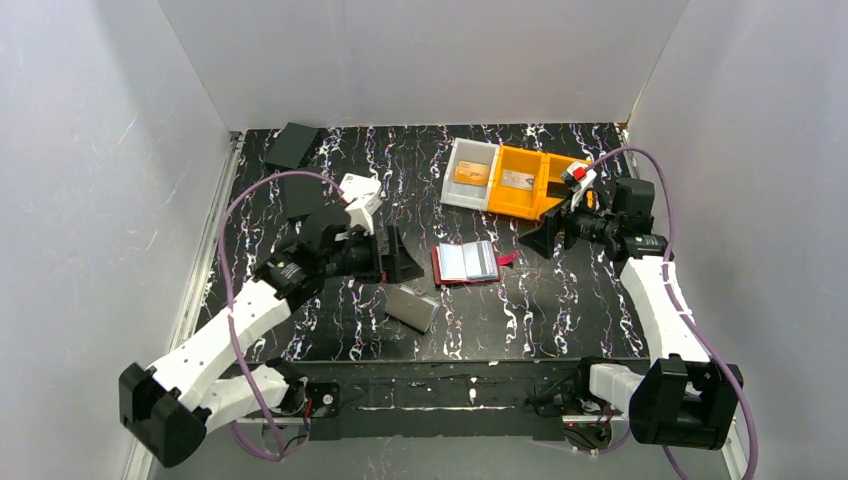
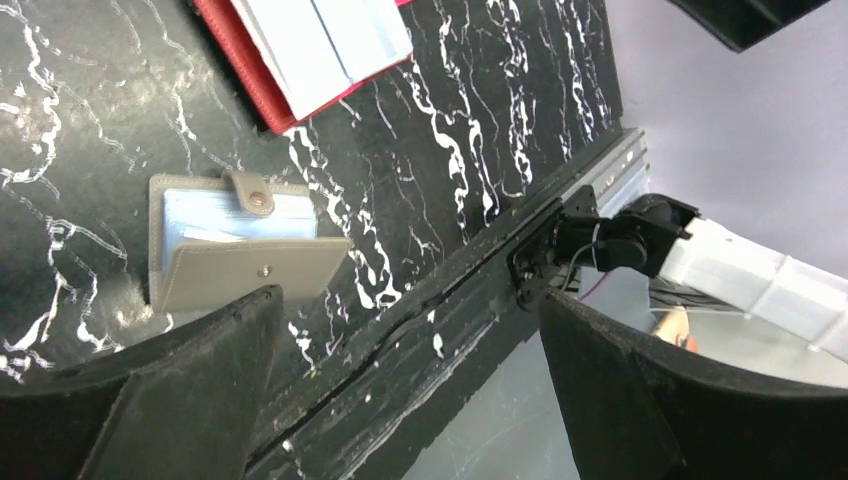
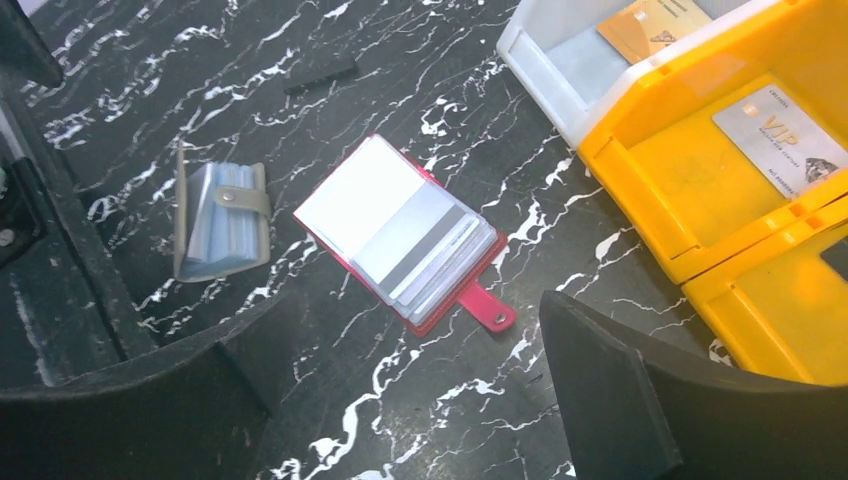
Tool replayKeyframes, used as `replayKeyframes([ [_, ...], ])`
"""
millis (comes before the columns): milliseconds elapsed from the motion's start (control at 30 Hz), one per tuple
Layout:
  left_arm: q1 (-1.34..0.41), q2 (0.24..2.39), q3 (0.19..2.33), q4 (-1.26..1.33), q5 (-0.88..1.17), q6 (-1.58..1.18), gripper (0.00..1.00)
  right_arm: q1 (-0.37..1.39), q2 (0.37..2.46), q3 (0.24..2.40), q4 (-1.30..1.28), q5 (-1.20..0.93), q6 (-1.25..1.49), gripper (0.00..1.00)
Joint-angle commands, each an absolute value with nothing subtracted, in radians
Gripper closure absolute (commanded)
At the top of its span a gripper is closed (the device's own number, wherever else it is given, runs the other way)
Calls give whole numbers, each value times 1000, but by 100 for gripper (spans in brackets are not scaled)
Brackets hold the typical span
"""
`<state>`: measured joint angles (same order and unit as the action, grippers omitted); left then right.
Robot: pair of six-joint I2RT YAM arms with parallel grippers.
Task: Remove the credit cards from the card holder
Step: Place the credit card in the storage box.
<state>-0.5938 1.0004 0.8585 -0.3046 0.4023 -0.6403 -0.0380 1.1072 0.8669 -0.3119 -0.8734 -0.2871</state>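
The dark red card holder [image 1: 467, 263] lies open on the black marbled table, its clear sleeves showing pale credit cards, one with a grey stripe [image 3: 415, 245], and its snap tab [image 3: 487, 307] sticking out. An orange-gold card [image 1: 471, 172] lies in the white bin and a silver card [image 3: 785, 140] in the yellow bin. My left gripper [image 1: 400, 258] hovers just left of the holder, open and empty; the left wrist view catches only the holder's corner [image 2: 250, 70]. My right gripper [image 1: 540, 232] hangs to the holder's right, open and empty.
A grey snap case [image 1: 412, 308] lies in front of the holder, near the table's front edge. The white bin [image 1: 449, 178] and yellow bins [image 3: 640, 190] stand at the back right. Two dark flat items [image 1: 293, 145] lie back left. White walls enclose the table.
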Motion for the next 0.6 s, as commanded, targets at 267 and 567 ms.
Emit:
replayKeyframes([
  [267,-831,1678,1335,-339,75,-640,10,-56,1137,759,-112,-676,-138,2],
  [567,-885,1881,1533,-511,-80,-727,17,-60,1129,751,-104,-670,-135,2],
])
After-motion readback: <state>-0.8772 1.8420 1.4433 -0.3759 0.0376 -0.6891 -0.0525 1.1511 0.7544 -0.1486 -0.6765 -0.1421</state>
